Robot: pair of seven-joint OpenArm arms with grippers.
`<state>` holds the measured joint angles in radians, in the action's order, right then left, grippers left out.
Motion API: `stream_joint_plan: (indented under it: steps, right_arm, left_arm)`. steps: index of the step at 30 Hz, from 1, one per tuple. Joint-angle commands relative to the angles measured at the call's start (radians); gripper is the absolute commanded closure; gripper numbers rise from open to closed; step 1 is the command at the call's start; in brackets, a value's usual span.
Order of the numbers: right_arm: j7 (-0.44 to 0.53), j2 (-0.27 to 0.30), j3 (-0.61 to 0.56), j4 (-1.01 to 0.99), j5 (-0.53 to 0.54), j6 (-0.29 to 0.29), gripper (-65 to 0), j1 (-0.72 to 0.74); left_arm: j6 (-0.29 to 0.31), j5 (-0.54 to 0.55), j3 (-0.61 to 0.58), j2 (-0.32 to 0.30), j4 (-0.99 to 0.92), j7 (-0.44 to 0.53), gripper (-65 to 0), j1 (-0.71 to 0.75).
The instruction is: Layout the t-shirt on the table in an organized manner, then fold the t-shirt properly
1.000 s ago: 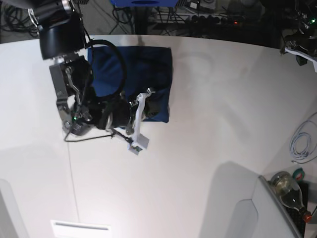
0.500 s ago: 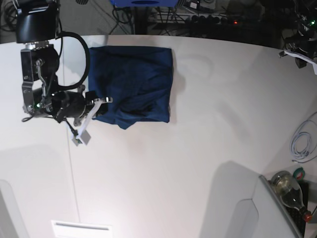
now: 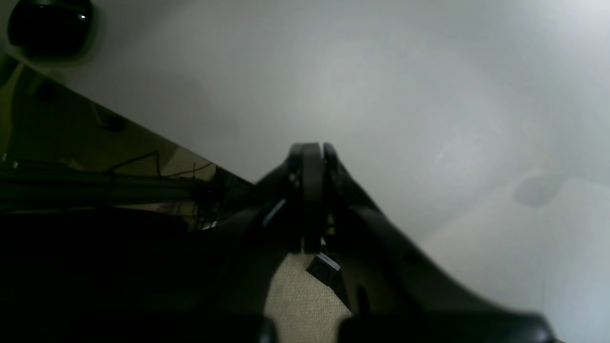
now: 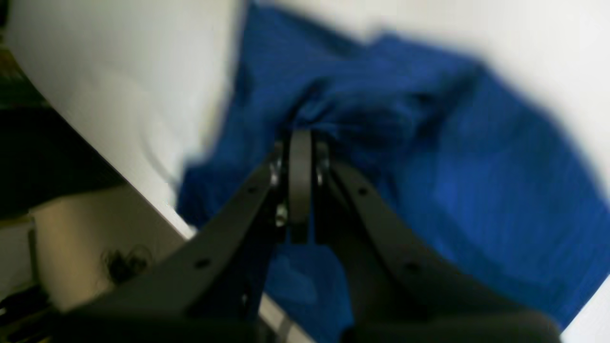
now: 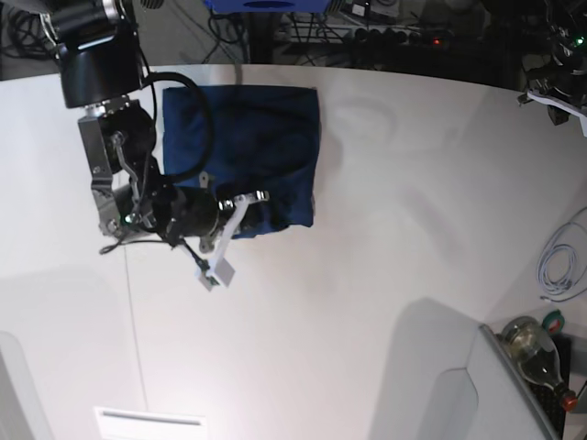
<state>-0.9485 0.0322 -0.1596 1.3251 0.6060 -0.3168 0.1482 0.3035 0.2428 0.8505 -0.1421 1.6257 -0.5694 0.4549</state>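
- Already, we judge, the fold is nearly done: the t-shirt (image 5: 252,151) lies as a compact navy rectangle on the table (image 5: 385,275), near the table's far edge and to the left of its middle in the base view.
- We see the packet's far edge and right edge lying straight, while its near edge is uneven, with a small lump of cloth near its middle.
- Our right gripper (image 4: 299,143) hangs over the packet's near part with its jaws pressed together; in its wrist view the tips point at a rumpled ridge of blue fabric, but we cannot tell whether they touch it, and no cloth shows between them.
- In the base view our right arm (image 5: 138,197) reaches in from the shirt's left side and covers part of the near left corner, so we cannot judge that corner fully.
- Our left gripper (image 3: 312,162) is well apart from the shirt, its jaws pressed together on nothing, above bare white table by the edge.
- What is left, in our judgement, is little: smoothing the rumpled near edge, then drawing both arms clear of the shirt.
- No sleeve or collar shows outside the rectangle, so we take the layout step as complete.
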Motion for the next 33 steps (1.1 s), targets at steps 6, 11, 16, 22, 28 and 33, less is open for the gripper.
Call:
stream_joint_plan:
  steps: [6, 11, 16, 22, 28, 33]
  right_arm:
    - [0.036, -0.067, 0.002, -0.144, 0.013, -0.006, -0.5, 0.138]
    - [0.064, -0.077, -0.047, -0.097, 0.018, -0.014, -0.2, 0.163]
    - [-0.063, 0.042, -0.113, 0.199, 0.016, -0.015, -0.2, 0.055]
    - [-0.096, 0.163, -0.392, 0.537, -0.087, 0.043, -10.4, -0.111]
    - [0.003, 0.099, -0.596, 0.437, -0.257, 0.092, -42.6, -0.111]
    - [0.041, 0.031, -0.653, 0.267, -0.294, 0.092, -36.0, -0.063]
  left_arm:
    - [-0.003, 0.005, 0.008, -0.015, 0.015, 0.018, 0.0, 0.003]
    - [-0.003, 0.005, 0.008, -0.015, 0.015, 0.018, 0.0, 0.003]
    - [-0.002, 0.005, -0.033, -0.015, 0.015, 0.018, 0.0, 0.008]
    - [-0.002, 0.003, -0.147, -0.014, 0.015, 0.018, 0.0, 0.003]
    - [-0.002, -0.001, -0.139, -0.012, 0.020, 0.018, 0.0, 0.000]
    - [-0.003, -0.001, -0.127, -0.015, 0.015, 0.018, 0.0, 0.015]
